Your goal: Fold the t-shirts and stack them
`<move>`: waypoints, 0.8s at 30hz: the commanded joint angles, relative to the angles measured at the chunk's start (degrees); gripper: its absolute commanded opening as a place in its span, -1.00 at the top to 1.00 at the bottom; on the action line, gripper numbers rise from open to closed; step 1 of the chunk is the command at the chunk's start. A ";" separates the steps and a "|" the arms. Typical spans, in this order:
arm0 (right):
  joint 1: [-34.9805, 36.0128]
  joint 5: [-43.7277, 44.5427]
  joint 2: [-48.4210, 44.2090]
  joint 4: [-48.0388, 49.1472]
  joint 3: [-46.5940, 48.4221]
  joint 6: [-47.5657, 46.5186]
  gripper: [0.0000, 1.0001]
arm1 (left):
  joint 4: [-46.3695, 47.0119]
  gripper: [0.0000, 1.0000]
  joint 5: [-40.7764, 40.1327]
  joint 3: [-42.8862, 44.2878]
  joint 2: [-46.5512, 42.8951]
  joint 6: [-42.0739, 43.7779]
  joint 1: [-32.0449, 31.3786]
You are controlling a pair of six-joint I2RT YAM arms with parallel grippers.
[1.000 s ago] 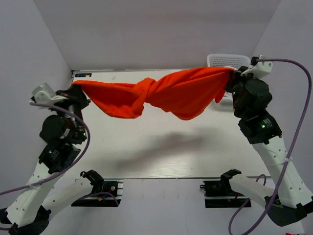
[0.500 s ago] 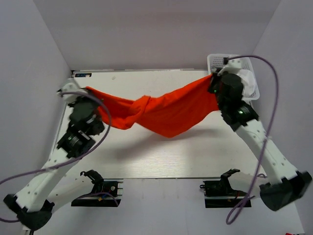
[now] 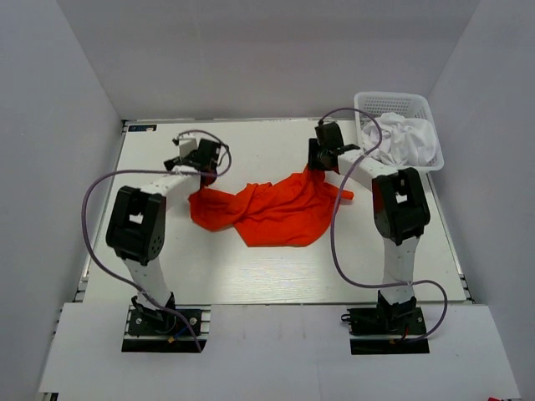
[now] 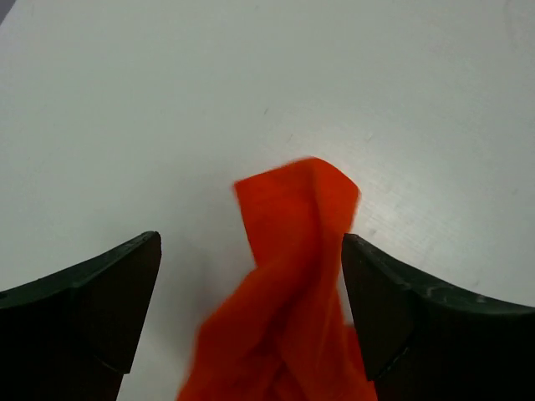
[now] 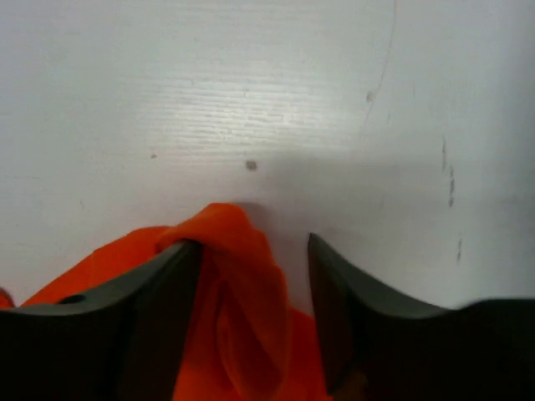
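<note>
Orange-red cloth, item one: orange shirt (image 3: 272, 213). Heaped and twisted mid-bench, unfolded, lying flat on the white bench (image 3: 251, 276). Stretched crosswise between the two arms, broadest at the near side, with one narrow tip pointing right.

Item two: left fingers (image 4: 109, 292). Spread wide, low over the bench at the shirt's left end. In the wrist view, a rumpled orange corner resting on the surface between them, close beside one finger with a wide bare gap to the other. Nothing clamped.

Item three: right fingers (image 5: 142, 317). Partly apart, low at the shirt's far right end, near the basket. A raised fold of orange between them, seemingly brushing one finger and clear of the other. Not pinched.

Item four: white shirt (image 3: 407, 138). Bunched loosely inside the basket, well apart from the orange shirt. Neither folded nor stacked.

Item five: basket (image 3: 393, 103). White plastic lattice, upright at the far right corner of the bench.

Item six: cables (image 3: 92, 217). Purple, one per arm, looping from wrist down toward each base at the near edge.
</note>
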 commanded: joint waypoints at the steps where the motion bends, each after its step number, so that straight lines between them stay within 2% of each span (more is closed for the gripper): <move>1: -0.38 -1.60 -1.11 -2.15 8.56 -0.07 -0.28 | -9.10 -1.00 3.14 11.99 0.85 -4.92 2.69; 2: -0.38 -2.57 -1.81 -3.29 8.48 0.19 -0.64 | -10.45 -1.00 3.84 14.18 1.47 -4.93 2.70; 3: -0.29 -3.01 -3.03 -3.30 7.69 0.11 -0.81 | -11.25 -1.00 6.03 14.21 1.48 -4.93 2.70; 7: -0.46 -3.98 -9.01 -4.44 1.19 0.81 -0.81 | -8.02 -1.00 15.43 9.92 -4.66 1.90 1.39; 10: -0.38 -4.86 -14.02 -5.85 -4.51 2.48 -0.81 | 1.19 -1.00 32.98 1.58 -10.80 10.26 0.85; 11: -0.29 -4.43 -16.90 -5.94 -5.84 3.70 -0.81 | 3.40 -1.00 43.21 -0.28 -12.13 12.54 0.85; 14: -0.73 -2.05 -21.12 -5.15 -14.09 5.55 -0.81 | 8.76 -1.00 56.44 -4.77 -13.99 16.68 -0.47; 17: -0.90 -0.82 -23.25 -2.17 -19.29 5.56 -0.81 | 9.40 -1.00 61.75 -4.78 -11.11 18.62 -2.74; 22: -1.08 -10.29 -23.70 2.13 -20.35 -1.81 -0.81 | 10.28 -1.00 64.75 -1.71 -5.13 21.87 -4.16; 24: -0.99 -11.36 -22.30 2.94 -19.57 -3.92 -0.81 | 11.94 -1.00 67.04 -1.18 -3.10 23.28 -4.68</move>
